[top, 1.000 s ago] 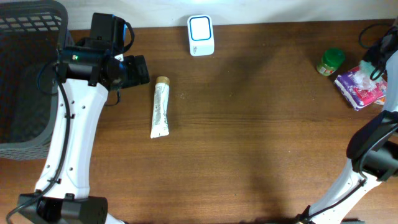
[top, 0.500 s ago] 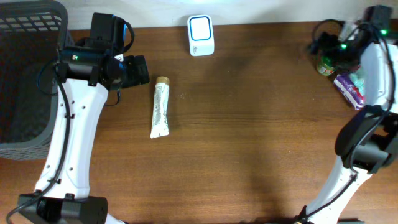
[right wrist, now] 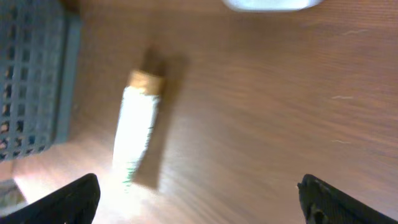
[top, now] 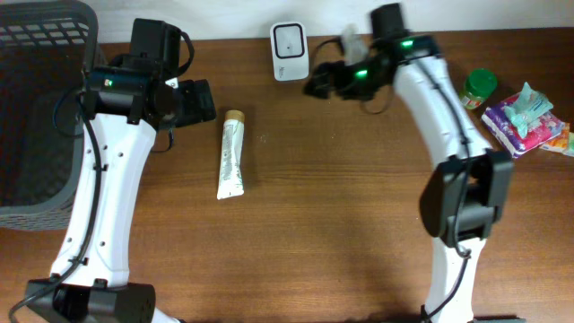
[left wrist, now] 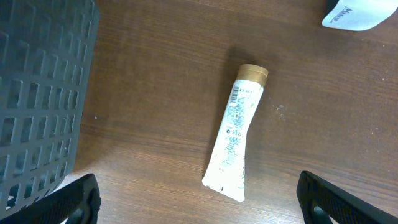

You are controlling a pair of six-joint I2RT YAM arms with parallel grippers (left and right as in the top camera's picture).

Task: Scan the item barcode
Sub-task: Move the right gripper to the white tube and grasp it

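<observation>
Over from the right edge came my right gripper (top: 321, 83), wide open, empty; grab the tube (top: 231, 154) by its middle.

A white tube (left wrist: 236, 146) lies flat on the wooden worktop (left wrist: 155, 74), its gold cap (left wrist: 254, 73) toward the top and its crimped end toward the bottom, leaning slightly. A grey lattice basket (left wrist: 37, 93) fills the left edge, well apart from the tube. A corner of a white scanner (left wrist: 360, 14) shows at top right. The left gripper (left wrist: 200, 202) is spread wide, its dark fingertips (left wrist: 78, 198) in the bottom corners, holding nothing.
</observation>
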